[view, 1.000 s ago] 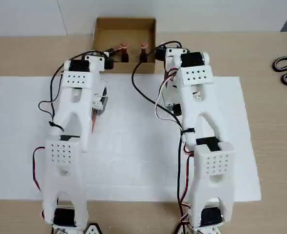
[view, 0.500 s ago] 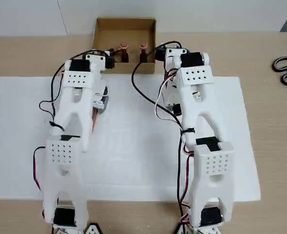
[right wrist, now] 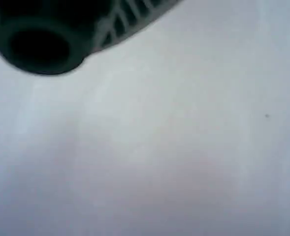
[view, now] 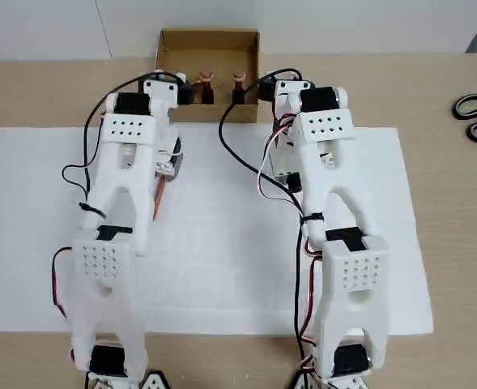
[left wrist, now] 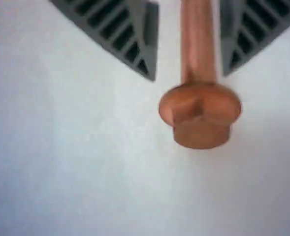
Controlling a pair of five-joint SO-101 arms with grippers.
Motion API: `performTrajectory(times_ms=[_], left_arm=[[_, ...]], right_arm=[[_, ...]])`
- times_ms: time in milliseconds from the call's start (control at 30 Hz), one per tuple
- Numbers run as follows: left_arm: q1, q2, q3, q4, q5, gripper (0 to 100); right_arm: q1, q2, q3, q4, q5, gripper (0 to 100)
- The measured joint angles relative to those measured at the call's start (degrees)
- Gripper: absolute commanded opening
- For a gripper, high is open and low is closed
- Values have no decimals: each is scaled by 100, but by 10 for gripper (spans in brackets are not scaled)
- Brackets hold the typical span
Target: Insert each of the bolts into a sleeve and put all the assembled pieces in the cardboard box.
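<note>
High view: two done, one part gripped

Two copper-and-black assembled pieces (view: 206,87) stand in the cardboard box (view: 210,36). Left gripper (left wrist: 186,73) is open around one smooth, hex-headed copper bolt (left wrist: 200,113); right gripper (right wrist: 46,24) clasps one black tubular sleeve (right wrist: 36,46) above the white sheet (view: 222,267).

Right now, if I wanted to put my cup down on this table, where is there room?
The white sheet lies bare between the left arm and the right arm, and also left of the left arm. The table is bare wood right of the sheet, short of the scissors. It is crowded by the cardboard box, where both wrists bunch.
</note>
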Motion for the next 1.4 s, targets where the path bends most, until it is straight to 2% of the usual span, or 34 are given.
performTrajectory(times_ms=[700,867,1400], left_arm=[[-149,519,-44,-185,-79,85],[-132,536,-44,-211,-79,3],[-123,563,-334,-35,-53,6]], right_arm=[[0,26,0,-18,0,7],[0,26,0,-18,0,6],[0,-255,0,-18,0,4]])
